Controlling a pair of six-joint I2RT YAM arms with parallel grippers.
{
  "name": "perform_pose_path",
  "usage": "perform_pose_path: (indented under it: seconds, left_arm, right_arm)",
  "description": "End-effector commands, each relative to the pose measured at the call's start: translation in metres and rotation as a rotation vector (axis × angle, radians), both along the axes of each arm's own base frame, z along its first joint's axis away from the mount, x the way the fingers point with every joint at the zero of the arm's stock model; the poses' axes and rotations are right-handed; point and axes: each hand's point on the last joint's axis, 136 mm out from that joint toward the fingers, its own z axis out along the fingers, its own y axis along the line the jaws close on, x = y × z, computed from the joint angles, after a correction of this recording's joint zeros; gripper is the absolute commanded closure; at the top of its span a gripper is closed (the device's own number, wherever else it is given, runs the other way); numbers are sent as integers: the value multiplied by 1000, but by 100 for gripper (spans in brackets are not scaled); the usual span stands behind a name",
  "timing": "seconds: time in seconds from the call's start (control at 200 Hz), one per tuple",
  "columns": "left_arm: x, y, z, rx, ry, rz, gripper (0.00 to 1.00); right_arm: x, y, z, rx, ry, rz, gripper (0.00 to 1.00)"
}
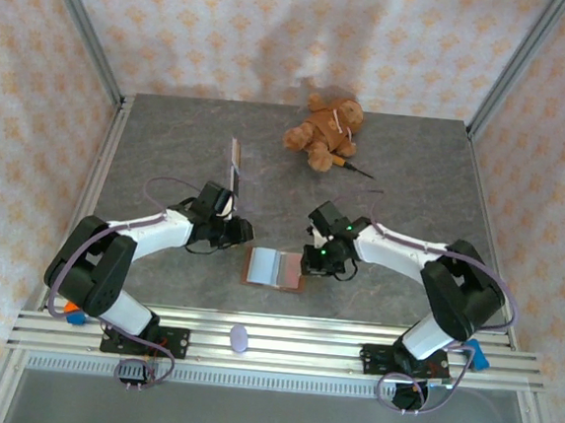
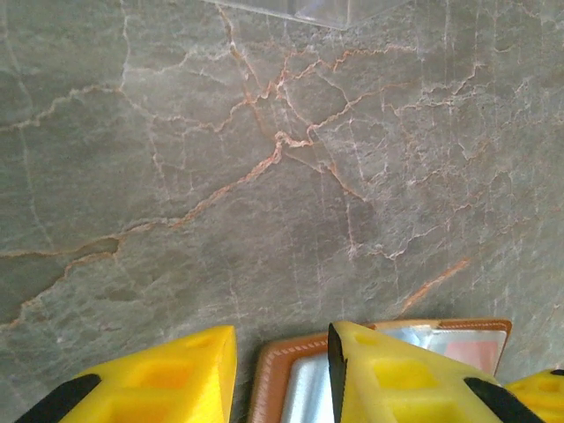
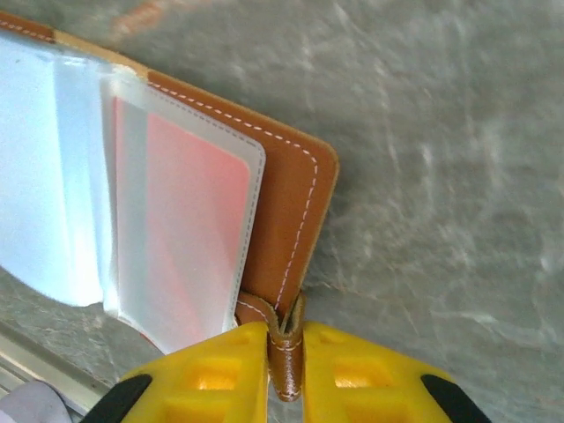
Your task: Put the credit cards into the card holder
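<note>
Right wrist shows right gripper (image 3: 284, 342) pinching the card holder (image 3: 295, 198) by its tab.

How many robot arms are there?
2. The left arm is at lower left, left gripper open at the left edge of the holder. The right arm is at lower right, right gripper pinching its tab.
</note>
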Motion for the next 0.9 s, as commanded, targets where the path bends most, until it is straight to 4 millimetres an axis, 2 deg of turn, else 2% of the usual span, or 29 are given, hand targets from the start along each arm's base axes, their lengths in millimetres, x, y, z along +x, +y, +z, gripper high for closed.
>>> perform_pose_path:
  seconds: [0.0,0.13,0.195,0.28,0.36,0.456,0.526,0.576,0.706,0.826,0.891]
  left_arm:
    - [0,7,-1,58,7,-18,66]
    - [-4,-5,20,-15,-17,-44,67]
    - [-9,-21,34,-72,-39,-70,68]
    - [-18,-49,42,-100,-59,-129,69]
    - [-24,-68,34,-100,-48,-175,72]
    - [-29,-80,14,-114,-19,-178,77]
    - [-32,-75,-1,-68,-17,-175,79]
    - [-35,-65,-12,3,1,-174,80]
    - [-36,-55,-16,66,-12,-178,83]
    - [-36,-46,-20,129,-6,-187,84]
    - [-38,-47,-23,130,2,-196,84]
  right_arm:
    - [3,0,-1,25,-21,-50,83]
    - [2,10,-3,93,-11,-56,85]
    - [4,14,-1,121,-17,-65,86]
    - [6,17,1,143,-23,-74,87]
    - [7,19,1,157,-18,-72,87]
    - [9,20,-1,167,-9,-77,87]
    - [11,17,-2,158,-16,-88,84]
    - [14,11,-3,130,-34,-102,74]
    - [22,-16,-5,-21,-108,-125,67]
    - [26,-40,-5,-151,-153,-139,66]
    - [25,-39,-1,-144,-159,-128,66]
